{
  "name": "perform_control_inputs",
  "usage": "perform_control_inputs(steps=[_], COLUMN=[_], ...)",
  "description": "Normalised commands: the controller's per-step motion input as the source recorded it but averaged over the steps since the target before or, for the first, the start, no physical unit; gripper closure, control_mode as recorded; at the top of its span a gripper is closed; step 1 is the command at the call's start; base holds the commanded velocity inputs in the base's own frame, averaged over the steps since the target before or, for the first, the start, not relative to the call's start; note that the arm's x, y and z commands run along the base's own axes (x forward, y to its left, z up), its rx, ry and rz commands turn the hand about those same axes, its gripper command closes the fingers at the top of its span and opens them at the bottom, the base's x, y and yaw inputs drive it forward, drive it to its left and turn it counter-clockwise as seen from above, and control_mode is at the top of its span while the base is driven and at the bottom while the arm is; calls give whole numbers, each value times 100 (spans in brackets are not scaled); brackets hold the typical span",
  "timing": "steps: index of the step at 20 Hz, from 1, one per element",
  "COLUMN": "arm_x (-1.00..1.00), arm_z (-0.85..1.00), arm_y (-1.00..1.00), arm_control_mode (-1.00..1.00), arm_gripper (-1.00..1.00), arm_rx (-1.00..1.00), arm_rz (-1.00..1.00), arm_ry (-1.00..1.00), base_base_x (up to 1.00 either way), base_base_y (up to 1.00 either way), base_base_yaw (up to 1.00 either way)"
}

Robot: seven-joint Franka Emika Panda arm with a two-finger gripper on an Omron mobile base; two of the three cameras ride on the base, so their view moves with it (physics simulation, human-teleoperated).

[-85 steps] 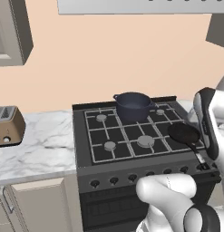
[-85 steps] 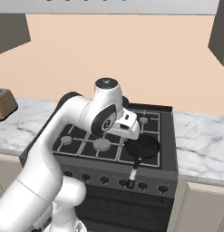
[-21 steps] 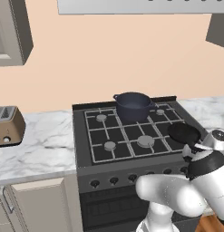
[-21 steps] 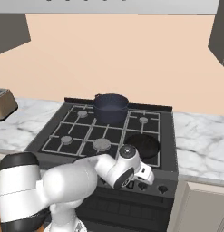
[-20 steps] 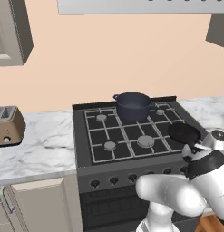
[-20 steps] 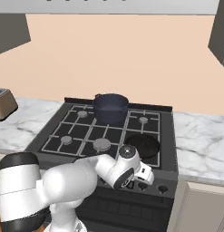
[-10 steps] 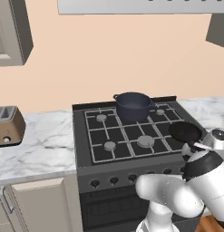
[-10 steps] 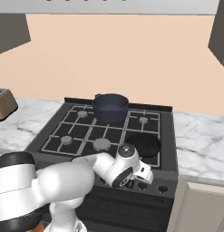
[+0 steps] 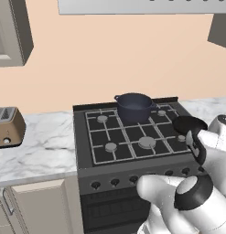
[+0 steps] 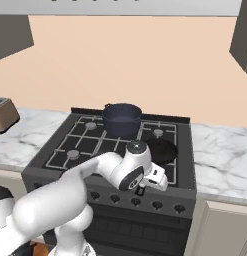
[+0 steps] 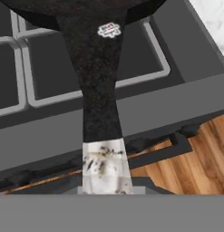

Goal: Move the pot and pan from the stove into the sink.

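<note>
The black pan (image 10: 162, 150) is held above the front right burner of the stove (image 10: 50, 170), its long handle (image 11: 97, 90) reaching out over the front edge. My gripper (image 10: 141, 189) is shut on that handle, just in front of the knob row. In the left base view the pan (image 9: 190, 123) shows past my wrist, at the right edge of the stove (image 9: 87, 164). On a back burner stands the navy pot (image 9: 134, 106), upright and untouched; the right base view has this pot (image 10: 121, 119) at the rear centre. The sink is out of view.
A toaster (image 9: 7, 127) sits on the marble counter (image 9: 36, 155) left of the stove. More marble counter (image 10: 220, 160) runs to the right. Wall cabinets hang at the upper corners. Wooden floor (image 11: 190, 158) shows below the stove front.
The fingers have closed on the pan handle. The hand has moved up with the pan; the pot stays on its burner.
</note>
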Motion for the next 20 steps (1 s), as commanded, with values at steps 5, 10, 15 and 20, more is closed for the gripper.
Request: perform_control_inputs(steps=[5,10,15,20], arm_x=[-43,-58,-57,-48], arm_z=[63,57,47,48], arm_y=[11,20,19,31], arm_control_mode=[-100,-100,-100,-100], arm_gripper=[100,100,100,100], arm_rx=[0,0,0,0], arm_rz=[8,13,17,19], arm_ry=[0,-2,-6,-1], base_base_x=[0,0,0,0], base_base_y=[0,0,0,0], base_base_yaw=[0,0,0,0])
